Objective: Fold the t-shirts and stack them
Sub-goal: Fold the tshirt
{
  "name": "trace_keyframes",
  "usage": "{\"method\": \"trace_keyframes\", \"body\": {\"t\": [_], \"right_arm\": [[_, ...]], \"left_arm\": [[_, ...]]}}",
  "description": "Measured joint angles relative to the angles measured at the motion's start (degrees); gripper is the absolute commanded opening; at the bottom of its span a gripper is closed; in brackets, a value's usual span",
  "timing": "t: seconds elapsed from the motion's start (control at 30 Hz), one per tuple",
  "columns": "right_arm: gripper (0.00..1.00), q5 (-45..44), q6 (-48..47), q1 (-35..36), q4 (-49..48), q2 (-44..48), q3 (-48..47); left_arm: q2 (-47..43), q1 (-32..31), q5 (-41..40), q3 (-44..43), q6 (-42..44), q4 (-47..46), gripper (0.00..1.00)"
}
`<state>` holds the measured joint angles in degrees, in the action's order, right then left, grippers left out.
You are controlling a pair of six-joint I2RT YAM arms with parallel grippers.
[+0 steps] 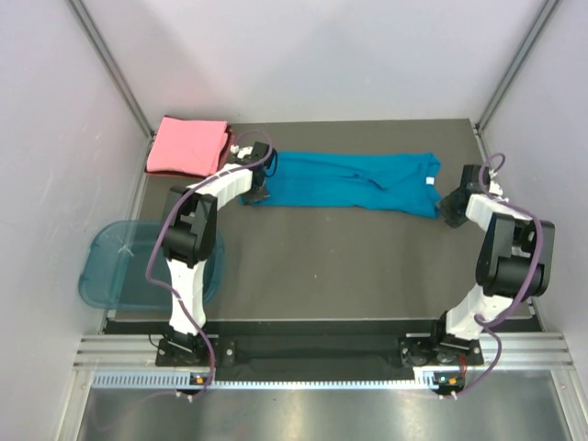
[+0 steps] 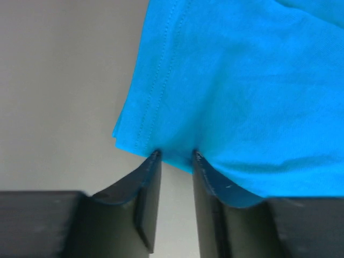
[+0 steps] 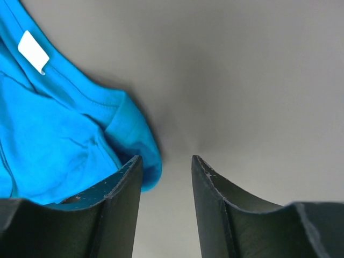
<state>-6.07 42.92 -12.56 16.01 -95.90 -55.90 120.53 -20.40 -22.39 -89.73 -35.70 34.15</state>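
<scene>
Roughly halfway, by my reckoning. One salmon-pink cloth t-shirt (image 1: 188,147) lies folded at the far-left corner of the dark table (image 1: 322,266). The teal-blue cloth t-shirt (image 1: 349,181) lies across the far side, folded only into a long strip; cross-folds and stacking remain. The left gripper (image 2: 176,153) has its jaws narrowly apart at the hem, nothing clamped. The right gripper (image 3: 165,158) has its jaws apart over bare table beside the collar end.

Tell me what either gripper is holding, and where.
Nothing. Left gripper stands open at the hem of the teal-blue t-shirt; right gripper is open beside its neck end.
</scene>
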Motion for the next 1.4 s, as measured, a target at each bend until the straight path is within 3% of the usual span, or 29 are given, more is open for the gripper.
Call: {"method": "trace_keyframes", "body": {"t": [0.17,0.23,0.33,0.43,0.87,1.4], "right_arm": [[0.36,0.83,0.28,-0.24,-1.97,-2.69,-0.5],[0.33,1.25,0.2,-0.55,-2.8,-3.19,-0.66],[0.21,1.51,0.07,-1.2,-3.39,-3.76,-0.92],[0.0,1.49,-0.5,-1.84,-3.58,-4.07,-0.92],[0.0,1.49,-2.86,-2.32,-3.15,-4.24,-1.25],[0.0,8.41,-3.28,-2.32,-3.69,-4.24,-2.23]], "left_arm": [[0.0,0.0,-0.9,0.0,-0.26,0.33,0.18],[0.0,0.0,-1.11,0.0,-0.24,0.39,0.04],[0.0,0.02,-1.36,0.0,0.07,0.55,0.0],[0.02,0.04,-1.53,-0.04,0.13,0.59,0.0],[-0.04,0.04,-1.99,-0.04,0.74,0.83,0.0],[-0.07,0.04,-3.45,-0.7,1.22,2.93,0.0]]}}
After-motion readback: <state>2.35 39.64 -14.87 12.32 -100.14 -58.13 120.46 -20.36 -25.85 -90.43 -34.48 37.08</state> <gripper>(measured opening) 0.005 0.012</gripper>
